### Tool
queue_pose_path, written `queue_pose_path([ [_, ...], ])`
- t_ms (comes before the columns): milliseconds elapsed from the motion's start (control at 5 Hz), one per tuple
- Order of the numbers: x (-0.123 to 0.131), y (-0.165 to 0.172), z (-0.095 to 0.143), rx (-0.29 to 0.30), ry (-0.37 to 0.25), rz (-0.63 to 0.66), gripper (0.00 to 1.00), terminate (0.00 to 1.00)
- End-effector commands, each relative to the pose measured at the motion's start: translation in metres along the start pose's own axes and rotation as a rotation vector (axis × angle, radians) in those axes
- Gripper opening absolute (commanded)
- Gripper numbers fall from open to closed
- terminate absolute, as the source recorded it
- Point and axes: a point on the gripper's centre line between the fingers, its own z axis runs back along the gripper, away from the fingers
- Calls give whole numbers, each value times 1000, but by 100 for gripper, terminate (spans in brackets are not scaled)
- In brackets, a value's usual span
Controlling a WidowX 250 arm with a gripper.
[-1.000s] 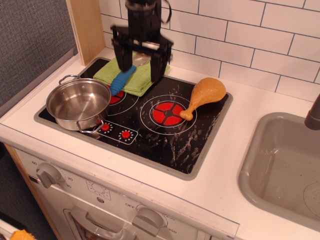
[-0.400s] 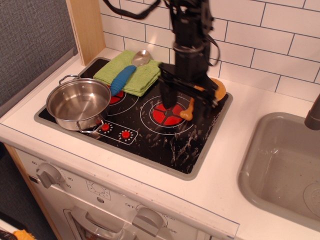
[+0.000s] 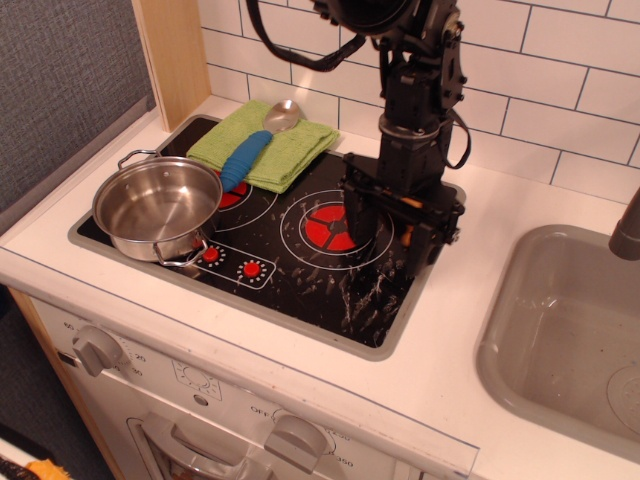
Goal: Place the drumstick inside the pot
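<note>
The pot (image 3: 158,206) is a small shiny steel saucepan with two wire handles, standing empty on the left of the black hob (image 3: 300,270). My gripper (image 3: 393,232) is open and points down over the hob's right burner area, with its fingers (image 3: 360,215) spread apart. The drumstick is almost wholly hidden behind the gripper; only a thin orange sliver (image 3: 409,202) shows between the fingers. I cannot tell whether the fingers touch it. The gripper is well to the right of the pot.
A green cloth (image 3: 290,150) lies at the hob's back left with a blue-handled metal spoon (image 3: 246,158) on it. A grey sink basin (image 3: 565,330) is at the right. The white tile wall stands close behind, and a wooden panel (image 3: 175,55) at the back left.
The gripper has moved from above the green cloth rightward across the hob and come down over the drumstick, which now is covered by it. The pot and spoon have not moved.
</note>
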Motion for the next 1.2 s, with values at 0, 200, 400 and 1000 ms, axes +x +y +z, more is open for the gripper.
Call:
queue_pose_path([
  [0, 6, 9, 13, 18, -37, 38, 100, 0],
  [200, 11, 1, 14, -26, -43, 25, 100, 0],
  [400, 3, -15, 30, -32, -83, 28, 100, 0],
  [1000, 40, -45, 26, 117, -70, 493, 100, 0],
])
